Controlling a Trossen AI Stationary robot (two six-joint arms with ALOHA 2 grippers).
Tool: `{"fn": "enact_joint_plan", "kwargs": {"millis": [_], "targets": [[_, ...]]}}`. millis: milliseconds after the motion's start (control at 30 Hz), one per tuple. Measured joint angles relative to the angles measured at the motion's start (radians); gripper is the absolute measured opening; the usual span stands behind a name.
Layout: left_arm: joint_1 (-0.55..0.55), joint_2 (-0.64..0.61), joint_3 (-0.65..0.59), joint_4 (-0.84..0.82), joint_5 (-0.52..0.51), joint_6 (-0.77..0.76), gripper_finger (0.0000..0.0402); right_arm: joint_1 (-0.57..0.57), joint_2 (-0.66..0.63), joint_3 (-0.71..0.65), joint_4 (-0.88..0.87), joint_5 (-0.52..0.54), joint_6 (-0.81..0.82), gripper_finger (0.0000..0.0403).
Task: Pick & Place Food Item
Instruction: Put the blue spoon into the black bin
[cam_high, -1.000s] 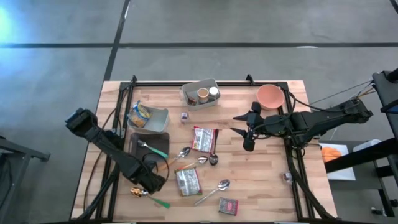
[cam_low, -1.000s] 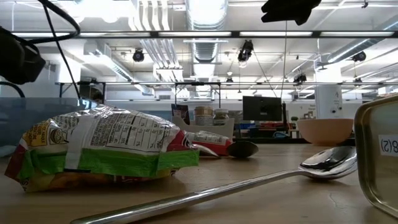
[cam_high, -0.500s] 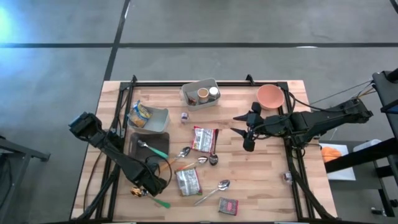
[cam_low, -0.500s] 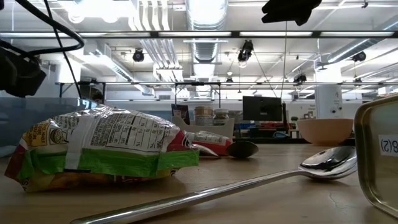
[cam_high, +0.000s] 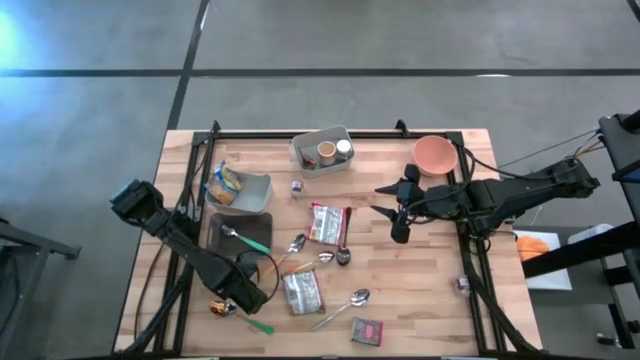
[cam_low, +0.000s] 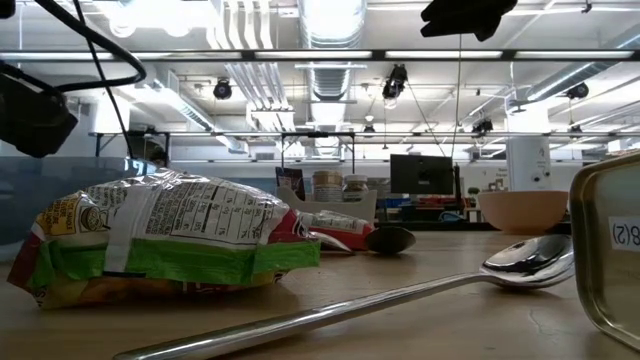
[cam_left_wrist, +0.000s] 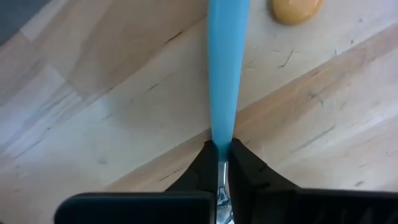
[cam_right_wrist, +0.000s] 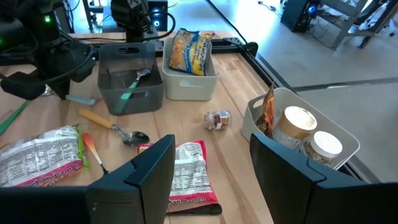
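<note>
Food item: none held. Nearest candidate, snack packet (cam_high: 302, 291), crinkled printed foil, flat on the wooden tabletop just beside the left gripper (cam_high: 246, 300).
Left jaws: pinched narrow on the thin blue-green utensil handle (cam_left_wrist: 224, 68), smooth plastic, straight, tapering; it runs forward out of the jaws along the tabletop.
Right gripper (cam_right_wrist: 211, 171): hovering mid-table, jaws parted, nothing between them; second packet (cam_right_wrist: 186, 174) lies just ahead.
Risk: a utensil, not food, is gripped; judged a wrong pick. The slim, slick handle could pivot or slip from so narrow a pinch.
</note>
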Motion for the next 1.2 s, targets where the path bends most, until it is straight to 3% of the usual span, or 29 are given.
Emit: {"fn": "enact_joint_plan", "kwargs": {"millis": [300, 500, 1000, 1200], "targets": [[0.000, -0.040, 0.036, -0.018, 0.049, 0.095, 0.0006, 0.000, 0.000, 0.000, 0.000, 0.000, -0.001, 0.0208], [0.013, -0.049, 0.105, -0.130, 0.041, 0.181, 0.0006, 0.000, 0.000, 0.000, 0.000, 0.000, -0.004, 0.0208], [0.141, -0.067, 0.414, -0.574, -0.204, 0.594, 0.0005, 0.000, 0.001, 0.000, 0.001, 0.000, -0.009, 0.0208], [0.212, -0.069, 0.464, -0.682, -0.278, 0.782, 0.0005, 0.000, 0.001, 0.000, 0.001, 0.001, -0.017, 0.0208]]}}
